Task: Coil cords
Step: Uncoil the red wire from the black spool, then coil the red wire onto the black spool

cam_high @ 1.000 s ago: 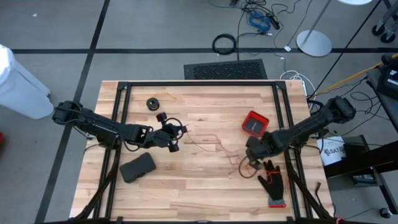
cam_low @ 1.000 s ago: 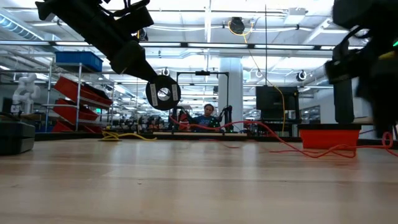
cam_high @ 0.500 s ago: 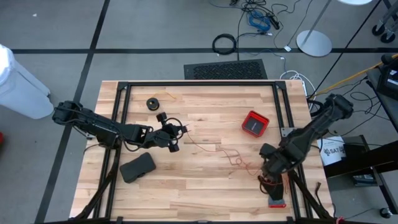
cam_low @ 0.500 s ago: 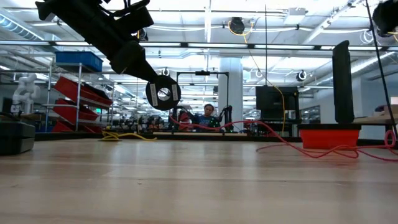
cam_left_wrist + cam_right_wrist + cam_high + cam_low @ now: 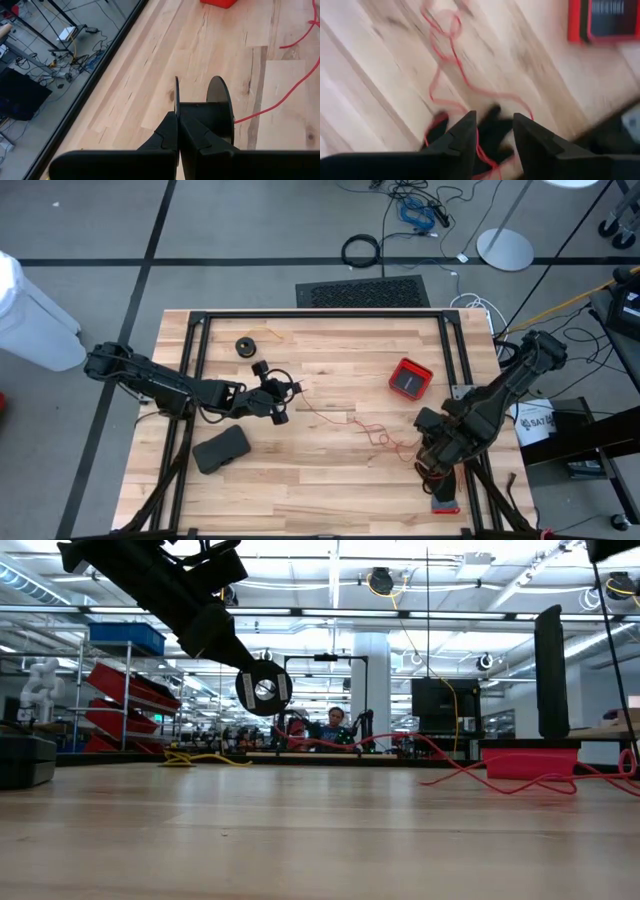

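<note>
The left gripper (image 5: 178, 131) is clamped on the rim of a black spool (image 5: 215, 111), which it holds above the table (image 5: 330, 480). The red cord (image 5: 345, 422) trails from the spool across the boards to the right gripper (image 5: 492, 131), whose jaws stand parted with the cord lying loose between them (over the black glove (image 5: 492, 125)).

The risk is that the slack cord snags on the glove or slips out from between the open jaws, so winding pulls nothing taut.

A second ago the right gripper sat closer to the red box (image 5: 409, 380); it has since drawn back over the glove and opened.
</note>
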`<state>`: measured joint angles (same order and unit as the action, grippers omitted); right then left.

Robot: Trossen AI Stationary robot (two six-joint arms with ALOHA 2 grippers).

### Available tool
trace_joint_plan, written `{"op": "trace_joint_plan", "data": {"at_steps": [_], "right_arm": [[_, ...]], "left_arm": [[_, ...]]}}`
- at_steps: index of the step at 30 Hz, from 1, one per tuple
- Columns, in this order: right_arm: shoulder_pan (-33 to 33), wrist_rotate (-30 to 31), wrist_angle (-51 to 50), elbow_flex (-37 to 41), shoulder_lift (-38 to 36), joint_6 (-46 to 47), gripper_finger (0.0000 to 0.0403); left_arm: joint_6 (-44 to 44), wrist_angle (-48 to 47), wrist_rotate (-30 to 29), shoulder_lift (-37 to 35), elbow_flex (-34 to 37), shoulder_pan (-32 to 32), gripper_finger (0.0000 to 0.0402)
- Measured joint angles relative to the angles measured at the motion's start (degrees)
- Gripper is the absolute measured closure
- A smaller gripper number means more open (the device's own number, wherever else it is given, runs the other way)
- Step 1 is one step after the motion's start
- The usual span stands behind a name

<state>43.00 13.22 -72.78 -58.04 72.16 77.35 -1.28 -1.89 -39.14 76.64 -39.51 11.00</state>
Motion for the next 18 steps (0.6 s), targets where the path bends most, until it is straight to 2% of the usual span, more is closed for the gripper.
{"op": "trace_joint_plan", "data": {"at_steps": [10,18], "right_arm": [[-0.3,23.6,17.5,-0.1,3.4,-24.5,0.0278],[-4.9,36.4,25.8,-0.1,12.2,-37.1,0.0278]], "left_arm": [[0.1,4.0,1.0,0.0,0.0,0.0,0.0401],[2.5,14.4,4.7,0.0,0.0,-0.1,0.0401]]}}
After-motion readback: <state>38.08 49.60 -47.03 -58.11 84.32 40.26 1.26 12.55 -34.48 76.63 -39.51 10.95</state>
